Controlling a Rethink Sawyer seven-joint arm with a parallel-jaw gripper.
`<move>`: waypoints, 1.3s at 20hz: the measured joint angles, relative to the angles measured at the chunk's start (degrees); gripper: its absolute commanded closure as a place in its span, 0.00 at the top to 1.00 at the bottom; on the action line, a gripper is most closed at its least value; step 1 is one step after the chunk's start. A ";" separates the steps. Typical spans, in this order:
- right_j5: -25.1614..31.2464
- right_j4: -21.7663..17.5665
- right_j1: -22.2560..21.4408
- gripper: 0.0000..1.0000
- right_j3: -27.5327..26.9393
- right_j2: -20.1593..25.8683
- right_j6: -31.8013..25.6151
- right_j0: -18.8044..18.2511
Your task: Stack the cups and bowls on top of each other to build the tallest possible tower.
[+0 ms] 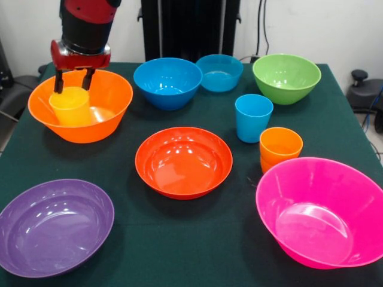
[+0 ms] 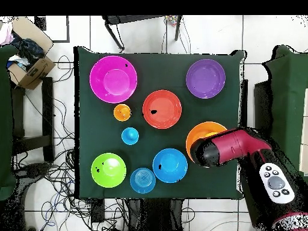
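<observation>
The big orange bowl stands at the table's far left in the front view; in the overhead view the arm covers part of it. My gripper hangs over it, fingers down at the rim of the yellow cup, and is open, not holding it. The cup is upright inside the bowl. The blue cup and the nested orange cups stand right of centre. The red-orange bowl is in the middle. No bowls are nested.
Single bowls stand around the table: purple at the near left, pink at the near right, green, a dark blue one and a light blue one along the far edge. A cardboard box sits off the table.
</observation>
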 measured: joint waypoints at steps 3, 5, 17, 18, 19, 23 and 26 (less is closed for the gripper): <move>0.14 2.00 -1.22 1.00 1.11 0.78 0.00 -0.62; 0.39 5.94 -3.16 1.00 3.16 2.87 -0.26 -2.32; 2.13 17.84 -7.50 1.00 8.35 13.50 -2.13 -6.30; 2.02 17.84 -7.44 1.00 8.34 13.88 -2.13 -6.19; 1.83 17.83 -7.32 1.00 8.34 14.40 -2.13 -6.01; -0.06 17.76 -6.02 1.00 8.34 16.57 -2.13 -4.59; -2.12 17.75 -4.44 1.00 8.30 17.86 -2.13 -2.67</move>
